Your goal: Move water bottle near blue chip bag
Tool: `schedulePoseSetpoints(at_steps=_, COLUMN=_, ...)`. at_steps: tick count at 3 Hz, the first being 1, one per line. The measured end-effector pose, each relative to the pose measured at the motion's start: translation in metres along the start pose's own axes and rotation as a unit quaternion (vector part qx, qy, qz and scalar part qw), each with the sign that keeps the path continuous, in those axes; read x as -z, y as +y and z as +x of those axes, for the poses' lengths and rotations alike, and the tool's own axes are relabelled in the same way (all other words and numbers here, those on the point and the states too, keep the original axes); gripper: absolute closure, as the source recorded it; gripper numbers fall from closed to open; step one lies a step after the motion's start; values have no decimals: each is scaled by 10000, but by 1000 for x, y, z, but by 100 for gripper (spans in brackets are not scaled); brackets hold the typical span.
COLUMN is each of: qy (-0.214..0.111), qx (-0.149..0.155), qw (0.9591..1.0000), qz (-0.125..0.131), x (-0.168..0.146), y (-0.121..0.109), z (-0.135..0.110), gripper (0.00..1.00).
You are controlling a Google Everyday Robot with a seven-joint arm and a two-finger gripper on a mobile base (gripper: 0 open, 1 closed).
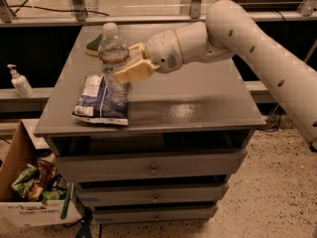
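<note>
The water bottle point(113, 58) is a tall clear ribbed bottle with a white cap. It stands upright in the camera view, held over the right part of the blue chip bag point(99, 101). My gripper point(130, 63) is shut on the bottle's middle, with its tan fingers point(134, 71) on either side. The arm reaches in from the upper right. The bag lies flat at the left front of the grey cabinet top point(198, 98). The bottle's base overlaps the bag in view; I cannot tell if it touches it.
A green and yellow sponge point(93, 45) lies at the back left of the top, partly hidden behind the bottle. A white pump bottle point(20, 81) stands on a ledge to the left. A cardboard box point(29, 192) with snack packets sits on the floor at lower left.
</note>
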State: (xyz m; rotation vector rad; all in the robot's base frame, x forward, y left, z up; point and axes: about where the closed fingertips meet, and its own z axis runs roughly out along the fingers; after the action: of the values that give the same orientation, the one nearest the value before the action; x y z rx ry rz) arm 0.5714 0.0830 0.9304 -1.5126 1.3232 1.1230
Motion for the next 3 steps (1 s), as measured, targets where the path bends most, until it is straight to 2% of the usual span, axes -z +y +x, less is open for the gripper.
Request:
schedulePoseSetpoints(at_steps=1, qy=88, qx=93, qw=9999, qz=78, x=-5, y=-7, z=13, gripper=100)
schedulePoseSetpoints(at_steps=3, qy=-24, qx=213, qw=9984, qz=519, x=30, y=-33, z=5, gripper=100)
